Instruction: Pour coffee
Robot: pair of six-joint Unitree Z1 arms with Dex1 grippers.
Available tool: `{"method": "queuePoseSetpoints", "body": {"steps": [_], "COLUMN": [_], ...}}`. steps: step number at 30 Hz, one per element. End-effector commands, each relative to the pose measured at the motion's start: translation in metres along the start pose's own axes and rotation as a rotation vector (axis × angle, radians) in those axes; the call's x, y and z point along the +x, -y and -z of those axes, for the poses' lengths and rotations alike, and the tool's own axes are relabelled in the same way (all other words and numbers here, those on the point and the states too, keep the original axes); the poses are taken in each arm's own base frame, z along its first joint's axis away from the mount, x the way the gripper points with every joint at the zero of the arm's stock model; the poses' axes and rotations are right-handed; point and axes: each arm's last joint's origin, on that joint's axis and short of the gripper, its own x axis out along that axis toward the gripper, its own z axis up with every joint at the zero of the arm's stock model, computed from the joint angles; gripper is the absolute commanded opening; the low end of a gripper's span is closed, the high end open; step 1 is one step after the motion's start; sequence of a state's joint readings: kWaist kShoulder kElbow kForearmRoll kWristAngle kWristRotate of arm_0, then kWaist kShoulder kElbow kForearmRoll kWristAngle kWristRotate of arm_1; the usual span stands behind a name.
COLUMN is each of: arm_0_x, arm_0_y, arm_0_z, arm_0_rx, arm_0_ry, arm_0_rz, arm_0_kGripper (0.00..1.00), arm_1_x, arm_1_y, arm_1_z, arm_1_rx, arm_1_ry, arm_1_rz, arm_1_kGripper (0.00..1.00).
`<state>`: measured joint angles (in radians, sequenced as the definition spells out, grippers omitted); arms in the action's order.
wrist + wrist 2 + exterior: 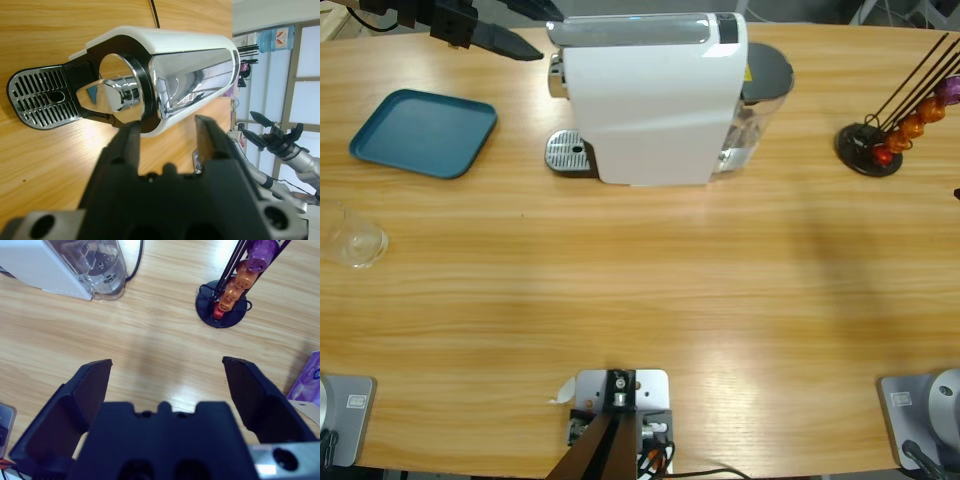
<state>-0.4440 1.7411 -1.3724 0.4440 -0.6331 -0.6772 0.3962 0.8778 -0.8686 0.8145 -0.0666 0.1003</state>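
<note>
A white coffee machine (650, 100) stands at the back middle of the table, its metal drip tray (568, 153) on its left side. My left gripper (492, 36) hovers at the back left, pointing at the machine's front. In the left wrist view its jaws (167, 125) are open and hold nothing, just short of the chrome spout (112, 95) and the drip tray (42, 97). A small clear glass (355, 240) stands near the left edge and looks empty. Coffee is out of view. My right gripper (167, 365) is wide open above bare table.
A teal tray (423, 132) lies at the back left. A black capsule rack (875, 140) (225, 295) with orange and purple capsules stands at the back right. The machine's clear water tank (100, 265) faces right. A purple pack (307, 377) is at the right wrist view's edge.
</note>
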Motion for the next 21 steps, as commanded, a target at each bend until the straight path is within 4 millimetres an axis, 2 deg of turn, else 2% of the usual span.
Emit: {"method": "queuePoseSetpoints", "body": {"steps": [1,9,10,11,12,21], "arm_0_x": [0.019,0.018,0.017,0.015,0.014,0.012], "arm_0_y": [-0.016,-0.014,-0.013,-0.012,-0.011,-0.007], "arm_0_z": [-0.009,-0.01,-0.01,-0.011,-0.011,-0.011], "arm_0_rx": [-0.009,0.028,0.035,0.045,0.052,0.07], "arm_0_ry": [-0.021,0.002,0.009,0.016,0.023,0.038], "arm_0_rz": [-0.032,-0.049,-0.053,-0.057,-0.06,-0.063], "arm_0_kGripper": [0.181,0.18,0.141,0.043,0.02,0.0], "arm_1_x": [0.005,0.005,0.005,0.006,0.006,0.006], "arm_1_y": [0.0,0.0,0.0,0.0,0.0,0.0], "arm_1_z": [0.006,0.006,0.006,0.006,0.006,0.006], "arm_1_rx": [-0.011,-0.011,-0.011,-0.01,-0.011,-0.01], "arm_1_ry": [-0.013,-0.013,-0.013,-0.014,-0.014,-0.014], "arm_1_rz": [-0.005,-0.005,-0.005,-0.005,-0.005,-0.005], "arm_1_kGripper": [1.0,1.0,0.998,0.996,0.996,0.987]}}
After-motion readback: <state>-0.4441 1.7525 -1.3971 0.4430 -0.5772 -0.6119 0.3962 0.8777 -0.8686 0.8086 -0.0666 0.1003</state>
